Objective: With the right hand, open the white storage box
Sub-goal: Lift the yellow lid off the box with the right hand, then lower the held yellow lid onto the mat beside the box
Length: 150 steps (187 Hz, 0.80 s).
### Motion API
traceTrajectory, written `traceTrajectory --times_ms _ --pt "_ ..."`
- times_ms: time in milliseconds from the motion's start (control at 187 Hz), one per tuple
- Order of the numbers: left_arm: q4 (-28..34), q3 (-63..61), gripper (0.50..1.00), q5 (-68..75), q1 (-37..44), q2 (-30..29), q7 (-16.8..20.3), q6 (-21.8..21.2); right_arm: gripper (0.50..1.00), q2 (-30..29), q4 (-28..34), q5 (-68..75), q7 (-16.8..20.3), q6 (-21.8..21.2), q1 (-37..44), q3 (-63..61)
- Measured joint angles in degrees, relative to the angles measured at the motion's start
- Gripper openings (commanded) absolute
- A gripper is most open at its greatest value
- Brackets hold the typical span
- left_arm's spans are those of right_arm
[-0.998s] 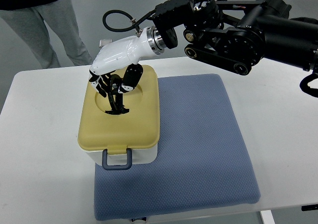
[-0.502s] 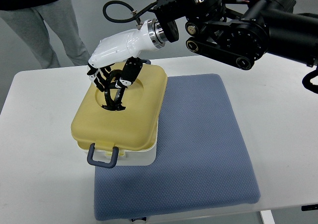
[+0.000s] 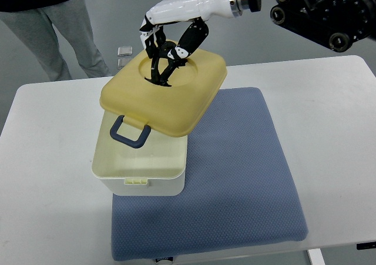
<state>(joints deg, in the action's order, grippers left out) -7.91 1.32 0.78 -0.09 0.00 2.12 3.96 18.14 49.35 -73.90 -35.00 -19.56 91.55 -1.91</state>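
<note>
1. The fingers [image 3: 157, 37] of the right hand [image 3: 176, 18] are curling down into the round recess in the top of the yellow lid [image 3: 164, 94] and clamping on the dark handle [image 3: 160, 71] sitting there; the thumb side is closing on it from the right.
2. The lid is hanging from that grip, clear of the white storage box [image 3: 141, 171] and tilting, with its near-left edge lower. The blue latch loop [image 3: 130, 133] is dangling from that low edge over the open box mouth.
3. The box itself is sitting on the far-left corner of the blue pad [image 3: 235, 177], which is lying on the white tabletop [image 3: 47, 177]. Its interior is showing and, as far as visible, looking empty.
4. The right arm [image 3: 317, 9] is entering from the upper right edge. The left hand is not showing in the top view.
5. A person [image 3: 53, 24] is standing beyond the far-left side of the tabletop; only legs and a dark top are visible.
6. Judgement: the opening is largely done, with the lid needing a resting place.
7. To do this well: keep the grip firm on the thin handle, since the tilt suggests the lid could swing. Carry it sideways over the bare pad, keeping the latch loop from catching the box rim, then lower it flat before releasing.
</note>
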Motion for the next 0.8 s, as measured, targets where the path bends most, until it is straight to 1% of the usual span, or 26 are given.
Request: traceTrajectory --times_ms 251,470,603,801 --pt "0.0 0.0 1.000 0.0 0.0 0.0 0.0 0.0 0.500 7.5 -2.8 2.1 0.0 0.2 -0.9 -0.1" --pt "0.0 0.0 1.000 0.0 0.0 0.0 0.0 0.0 0.500 11.7 -4.2 3.4 0.0 0.8 -5.3 -0.1" --pt "0.0 0.0 1.000 0.0 0.0 0.0 0.0 0.0 0.500 12.8 -5.3 3.4 0.0 1.7 -8.7 -0.1" --pt "0.0 0.0 1.000 0.0 0.0 0.0 0.0 0.0 0.500 12.5 -6.8 3.4 0.0 4.1 -13.4 -0.1"
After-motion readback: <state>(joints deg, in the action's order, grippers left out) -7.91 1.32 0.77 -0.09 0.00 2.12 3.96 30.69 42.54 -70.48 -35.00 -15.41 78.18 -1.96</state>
